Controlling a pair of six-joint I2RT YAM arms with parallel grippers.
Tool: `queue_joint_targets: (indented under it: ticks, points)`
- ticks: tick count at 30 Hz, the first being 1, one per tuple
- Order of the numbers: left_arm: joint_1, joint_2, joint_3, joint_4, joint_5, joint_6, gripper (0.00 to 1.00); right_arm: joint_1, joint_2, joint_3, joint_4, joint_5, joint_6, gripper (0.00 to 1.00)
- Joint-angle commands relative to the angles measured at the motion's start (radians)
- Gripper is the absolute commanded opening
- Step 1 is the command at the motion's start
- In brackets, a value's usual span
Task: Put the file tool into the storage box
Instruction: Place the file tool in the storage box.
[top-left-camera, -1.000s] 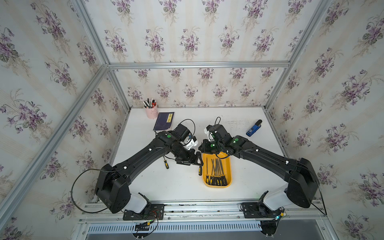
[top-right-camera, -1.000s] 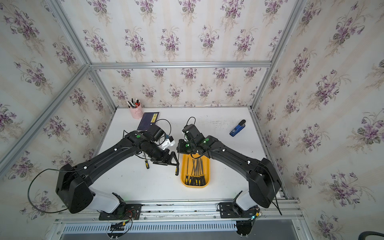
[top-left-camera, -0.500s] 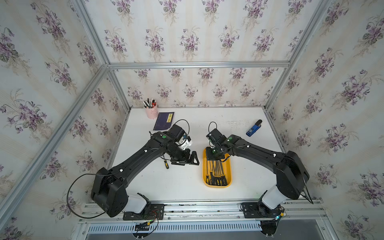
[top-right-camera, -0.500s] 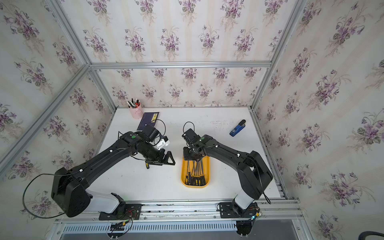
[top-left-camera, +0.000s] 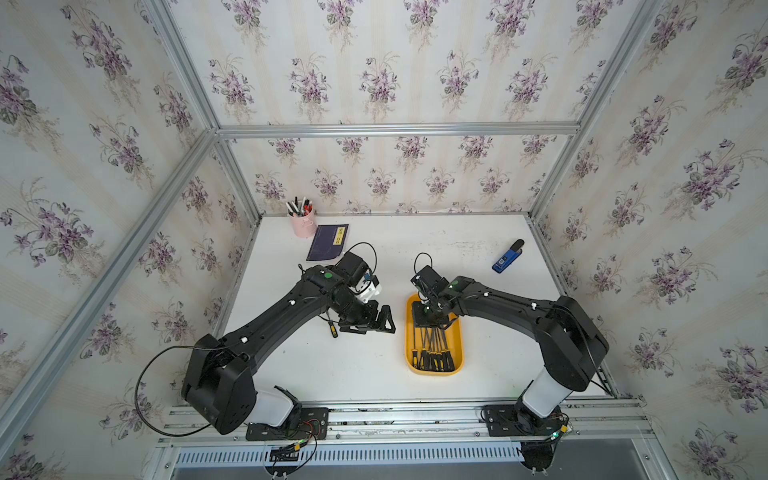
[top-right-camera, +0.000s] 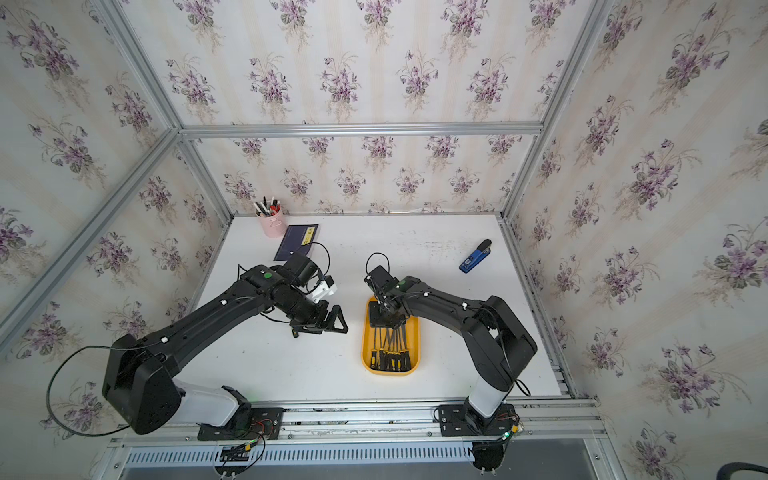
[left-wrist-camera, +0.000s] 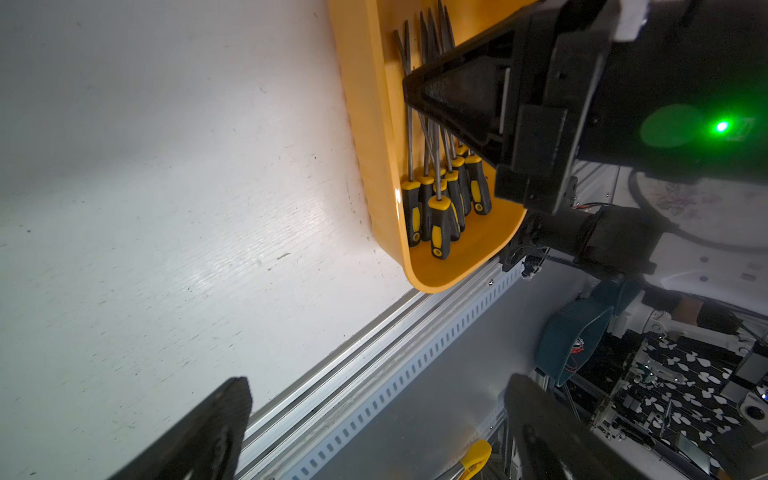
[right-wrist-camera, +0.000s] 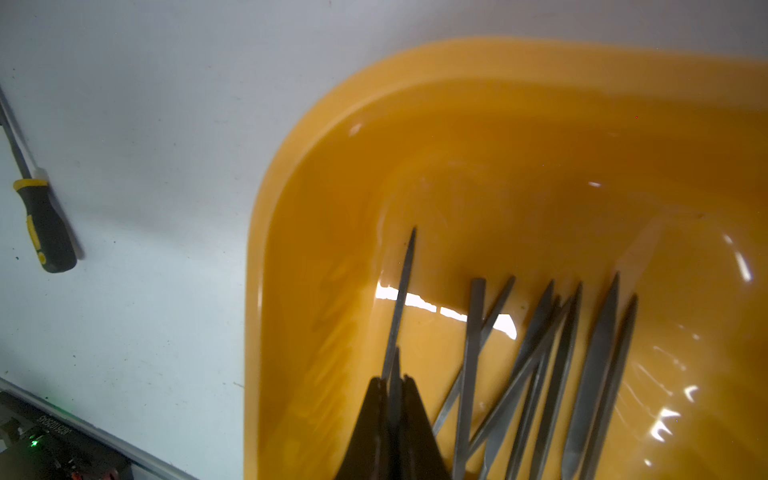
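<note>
The storage box (top-left-camera: 434, 372) (top-right-camera: 390, 372) is a shallow yellow tray on the white table, with several black-and-yellow-handled files (top-left-camera: 432, 349) (top-right-camera: 390, 353) (left-wrist-camera: 440, 199) lying in it. My right gripper (top-left-camera: 430, 318) (top-right-camera: 388, 316) (right-wrist-camera: 392, 382) hangs over the box's far end, shut on the thin blade of a file tool that points into the box (right-wrist-camera: 291, 208). My left gripper (top-left-camera: 374, 326) (top-right-camera: 328, 326) (left-wrist-camera: 378, 390) hovers left of the box (left-wrist-camera: 365, 104), open and holding nothing. Another file (top-left-camera: 332, 328) (right-wrist-camera: 45, 224) lies on the table, partly under the left arm.
At the back left stand a pink pen cup (top-left-camera: 302, 222) and a dark notebook (top-left-camera: 328, 242). A blue stapler (top-left-camera: 508, 257) lies at the back right. The aluminium front rail (left-wrist-camera: 374, 374) runs just past the box's near end.
My left gripper has drawn back to the left, away from the box's rim. The file seen beside that rim a second ago is gone from there. The right gripper stays shut over the box.
</note>
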Motion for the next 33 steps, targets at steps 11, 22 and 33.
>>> queue_joint_targets:
  ticks: [11,22,33]
  points:
    - [0.006,-0.003,-0.009,-0.004,-0.009,0.029,1.00,0.000,0.025,-0.032,0.044,0.009,0.022,0.00]
    - [0.011,-0.003,-0.022,-0.008,-0.019,0.034,1.00,0.000,0.022,-0.033,0.045,0.025,0.031,0.16]
    - [0.020,-0.003,-0.017,-0.013,-0.026,0.032,1.00,-0.001,-0.013,0.021,-0.013,0.063,0.015,0.21]
